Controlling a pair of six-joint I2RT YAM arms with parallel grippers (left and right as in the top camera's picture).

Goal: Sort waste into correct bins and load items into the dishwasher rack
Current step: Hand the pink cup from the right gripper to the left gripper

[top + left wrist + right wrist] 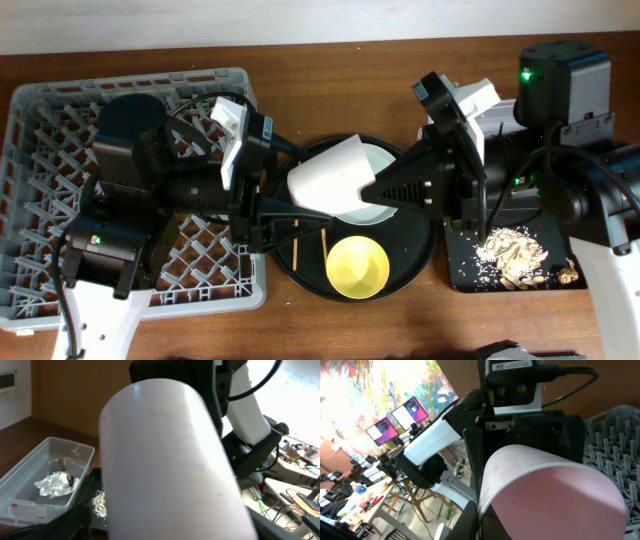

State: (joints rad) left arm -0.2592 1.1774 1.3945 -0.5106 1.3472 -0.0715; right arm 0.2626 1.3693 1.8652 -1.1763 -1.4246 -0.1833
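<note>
Pink cup [328,175] hangs on its side over the plate [380,158], toward 10 o'clock on the round black tray [425,255]. If both arms tug, or the grip slackens, it could drop onto the plate. The left end effector [290,192] reaches in from 9 o'clock above the dishwasher rack [60,110] and is still wide open, just closing around the cup. The right end effector [385,188] points in from 3 o'clock, its tip at the rim; it is shut.
</note>
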